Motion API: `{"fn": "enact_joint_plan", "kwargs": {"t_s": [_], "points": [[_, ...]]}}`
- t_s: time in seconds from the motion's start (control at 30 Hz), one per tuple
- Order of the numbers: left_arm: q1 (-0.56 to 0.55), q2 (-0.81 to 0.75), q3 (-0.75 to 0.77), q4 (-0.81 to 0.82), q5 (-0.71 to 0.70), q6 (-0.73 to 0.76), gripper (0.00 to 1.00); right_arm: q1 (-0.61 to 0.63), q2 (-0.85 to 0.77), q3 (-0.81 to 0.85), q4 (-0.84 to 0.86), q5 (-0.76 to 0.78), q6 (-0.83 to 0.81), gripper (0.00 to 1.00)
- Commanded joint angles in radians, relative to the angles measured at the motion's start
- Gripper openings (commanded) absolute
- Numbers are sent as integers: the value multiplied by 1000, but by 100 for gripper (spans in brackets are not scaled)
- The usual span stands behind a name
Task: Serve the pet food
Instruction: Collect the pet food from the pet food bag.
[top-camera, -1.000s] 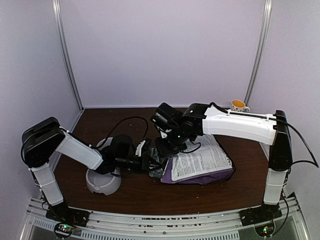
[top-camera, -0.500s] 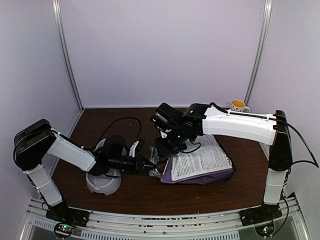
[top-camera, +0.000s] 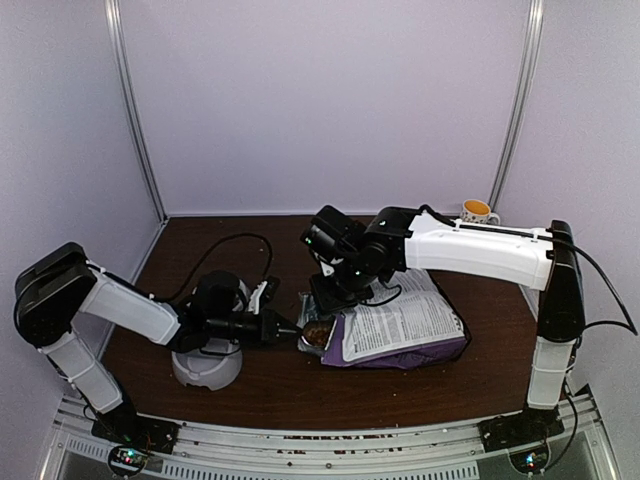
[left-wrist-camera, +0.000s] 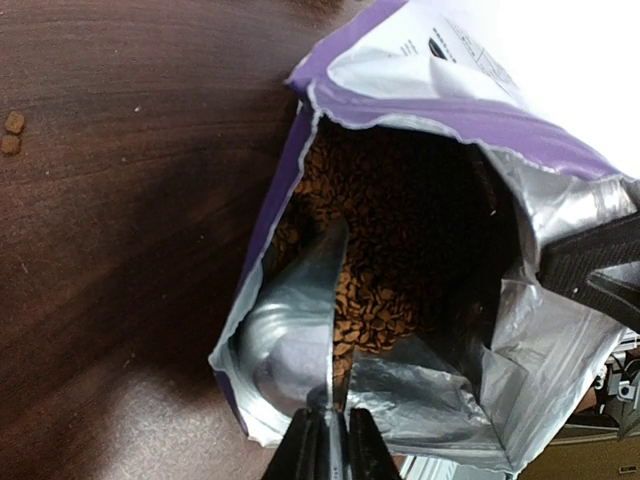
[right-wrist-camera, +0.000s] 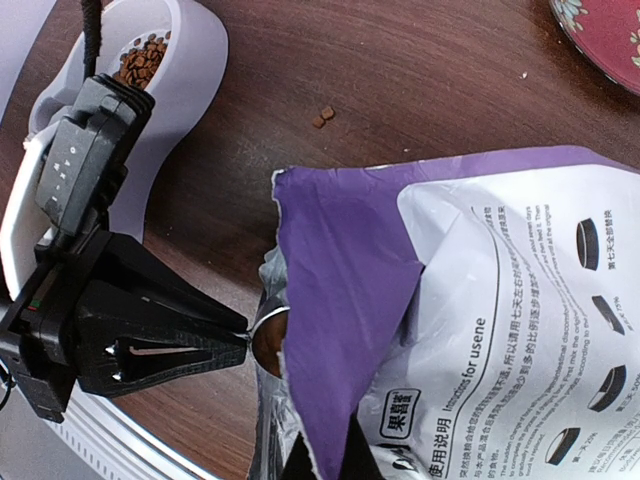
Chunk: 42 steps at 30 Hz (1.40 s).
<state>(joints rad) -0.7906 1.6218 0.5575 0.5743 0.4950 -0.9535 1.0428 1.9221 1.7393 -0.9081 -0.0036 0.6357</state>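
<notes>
Presently found the left gripper (left-wrist-camera: 330, 428) clenched on the thin handle of a metal scoop (left-wrist-camera: 318, 320), fingers pressed tight against it. Observed the scoop at the open mouth of the purple bag (left-wrist-camera: 470, 120), carrying a load of pet food (left-wrist-camera: 370, 300). Recorded a larger mass of the same brown pellets deeper inside the bag, a portion in the white bowl (right-wrist-camera: 190, 80), and two stray pieces on the table (right-wrist-camera: 420, 60) between bowl and bag. Found the right gripper (top-camera: 328, 298) closed on the bag's edge at the mouth. Noted the bag lying flat, right of the bowl and apart from it. Noted a red plate (right-wrist-camera: 600, 30) at the corner of the right wrist view, and a mug (top-camera: 477, 211) at the table's far right corner.
</notes>
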Motion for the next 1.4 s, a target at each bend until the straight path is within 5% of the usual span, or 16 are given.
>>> {"fn": "enact_joint_plan", "kwargs": {"t_s": [0.0, 1.37], "points": [[14, -30, -16, 47, 11, -10, 0, -3, -57, 0, 51, 23, 12, 0], [108, -246, -131, 74, 98, -85, 0, -13, -49, -6, 49, 22, 12, 0]]}}
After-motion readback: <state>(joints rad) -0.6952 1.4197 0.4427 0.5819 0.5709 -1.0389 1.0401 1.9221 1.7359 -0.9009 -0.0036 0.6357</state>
